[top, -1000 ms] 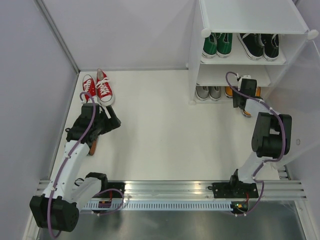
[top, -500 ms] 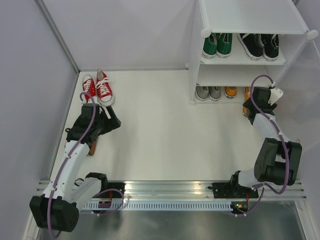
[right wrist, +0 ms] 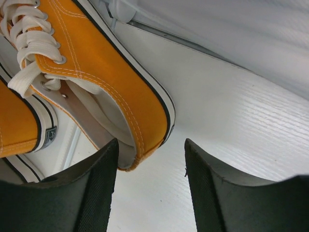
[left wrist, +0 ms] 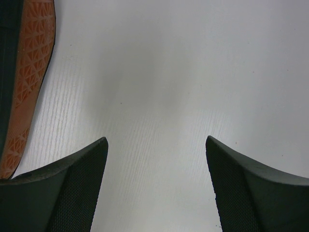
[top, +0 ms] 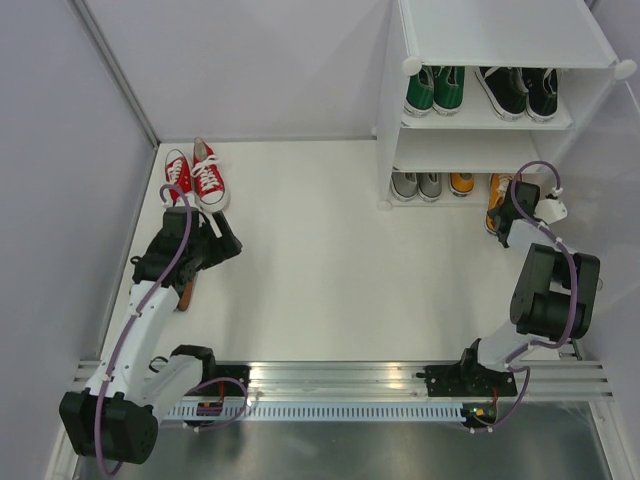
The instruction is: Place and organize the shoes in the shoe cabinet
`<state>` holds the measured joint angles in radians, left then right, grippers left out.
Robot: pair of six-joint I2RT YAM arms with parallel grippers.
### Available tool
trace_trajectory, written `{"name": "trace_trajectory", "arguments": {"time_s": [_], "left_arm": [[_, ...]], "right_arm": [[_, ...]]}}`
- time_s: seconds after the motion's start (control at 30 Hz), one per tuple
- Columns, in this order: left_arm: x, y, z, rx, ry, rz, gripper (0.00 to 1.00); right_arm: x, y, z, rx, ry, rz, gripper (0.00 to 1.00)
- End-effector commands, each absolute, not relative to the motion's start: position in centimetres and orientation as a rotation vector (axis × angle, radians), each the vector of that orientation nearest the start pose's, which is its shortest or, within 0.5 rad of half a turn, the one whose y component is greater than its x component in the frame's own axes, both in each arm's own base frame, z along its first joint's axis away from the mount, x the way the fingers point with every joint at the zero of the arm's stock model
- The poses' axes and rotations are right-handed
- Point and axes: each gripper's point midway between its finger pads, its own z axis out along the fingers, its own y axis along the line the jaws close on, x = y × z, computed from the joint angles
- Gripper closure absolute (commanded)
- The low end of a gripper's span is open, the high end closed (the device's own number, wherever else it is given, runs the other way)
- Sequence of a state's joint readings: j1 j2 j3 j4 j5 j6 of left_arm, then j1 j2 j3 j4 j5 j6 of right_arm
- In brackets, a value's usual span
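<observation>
Since the earlier frames the right gripper (right wrist: 149, 145) has been drawn back from the front of the shoe cabinet (top: 388, 120) and swung to the right. The orange shoe (right wrist: 96, 63) that was under it has been left at the right end of the bottom tier. The left arm is seen unchanged.

At the left, the left gripper (left wrist: 157, 142) is held well above the white table (top: 320, 260), its fingers spread wide with only bare table between them. An orange patterned surface (left wrist: 29, 72) is seen past its left finger; what it is cannot be told. The red pair (top: 193, 174) is stood side by side ahead of this gripper and a little to its left, close to it, by the back corner.

Further right, the cabinet is placed far to the right of the left gripper and just ahead of the right one. On its upper visible tier a green pair (top: 434, 90) and a black pair (top: 518, 92) are set. Below, a grey pair (top: 417, 185) is set at the left of the bottom tier.

At the right, the right gripper is spread wide and nothing is held in it. The orange shoe is found just ahead of its left finger, heel towards the gripper and between the fingers. How far into the tier it reaches cannot be told. A second orange shoe (right wrist: 19, 121) is seen just beside it, further to the gripper's left.
</observation>
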<state>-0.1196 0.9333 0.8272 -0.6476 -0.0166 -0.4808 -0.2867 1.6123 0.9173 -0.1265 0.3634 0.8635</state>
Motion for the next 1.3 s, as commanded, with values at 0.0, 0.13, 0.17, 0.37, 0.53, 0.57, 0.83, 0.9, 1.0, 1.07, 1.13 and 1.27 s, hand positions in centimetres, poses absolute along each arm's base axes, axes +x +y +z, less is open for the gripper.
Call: {"name": "trace_trajectory", "arguments": {"time_s": [0.0,0.13,0.17,0.37,0.53,0.57,0.83,0.9,1.0,1.07,1.13,1.27], "left_arm": [[27.2,-4.9,16.5,-0.383,2.276,-0.280,0.15],[27.2,-4.9,16.2,-0.385,2.286,-0.277,0.15],[27.2,-4.9,16.3,-0.383,2.287,-0.278,0.15],[27.2,-4.9,16.1,-0.385,2.293,-0.277,0.15],[27.2,-5.0,15.9,-0.386,2.299,-0.276,0.15],[27.2,-4.9,15.8,-0.387,2.302,-0.275,0.15],[27.3,-4.9,15.7,-0.387,2.307,-0.271,0.15],[27.3,-4.9,15.6,-0.388,2.308,-0.267,0.15],[27.3,-4.8,15.4,-0.392,2.315,-0.259,0.15],[27.3,-4.7,15.4,-0.393,2.316,-0.256,0.15],[27.3,-4.7,15.3,-0.395,2.318,-0.253,0.15],[27.4,-4.7,15.2,-0.394,2.321,-0.250,0.15]], "right_arm": [[39.9,-15.3,7.0,1.471,1.767,-0.089,0.39],[40.2,-15.6,6.7,1.474,1.758,-0.092,0.56],[40.3,-15.7,6.9,1.470,1.757,-0.094,0.66],[41.6,-16.2,9.6,1.400,1.752,-0.094,0.94],[43.6,-16.6,11.9,1.384,1.697,-0.055,0.99],[43.9,-16.6,11.9,1.387,1.691,-0.042,0.99],[47.4,-15.3,12.6,1.457,1.526,0.177,0.99],[47.9,-14.4,12.2,1.490,1.480,0.224,0.99],[48.8,-14.1,12.8,1.504,1.370,0.280,0.99],[49.6,-14.0,13.2,1.498,1.320,0.311,0.99],[50.3,-14.1,13.4,1.501,1.292,0.333,0.99],[51.6,-14.6,13.3,1.472,1.301,0.313,0.99]]}}
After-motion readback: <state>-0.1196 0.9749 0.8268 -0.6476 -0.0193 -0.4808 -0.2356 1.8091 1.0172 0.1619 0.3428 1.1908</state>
